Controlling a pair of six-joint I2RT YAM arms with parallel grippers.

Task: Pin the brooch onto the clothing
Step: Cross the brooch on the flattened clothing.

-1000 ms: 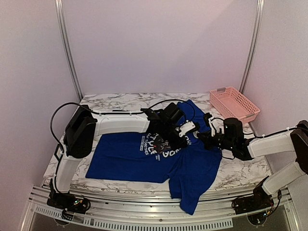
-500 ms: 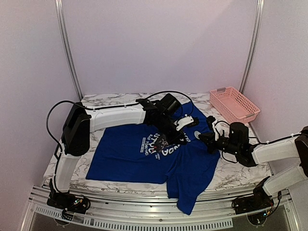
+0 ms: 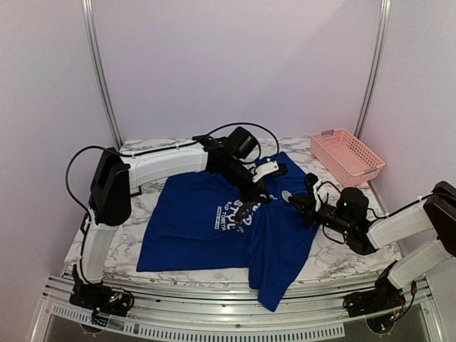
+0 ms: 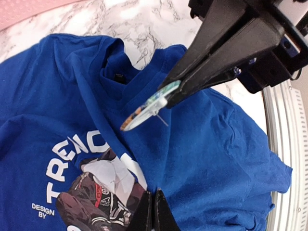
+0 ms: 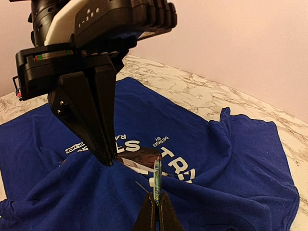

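Observation:
The clothing (image 3: 192,228), a royal-blue T-shirt with a white-lettered chest print, lies spread on the marble table. My left gripper (image 3: 255,201) is shut on a raised fold of it beside the print (image 4: 96,187). My right gripper (image 3: 295,203) is shut on the brooch (image 5: 157,178), a thin multicoloured disc seen edge-on. The brooch (image 4: 149,107) hangs just above the pinched fold, its thin pin pointing at the cloth. I cannot tell whether the pin touches the fabric. In the right wrist view the left gripper (image 5: 108,161) stands just left of the brooch.
A pink lattice basket (image 3: 347,154) sits at the table's back right corner. One of the shirt's sleeves hangs over the table's near edge (image 3: 274,299). Bare marble (image 3: 178,151) shows behind the shirt and to its right.
The left gripper has drawn its fold of shirt up and toward the back, shifting the whole shirt. The right gripper has risen a little with the brooch, closer to the fold.

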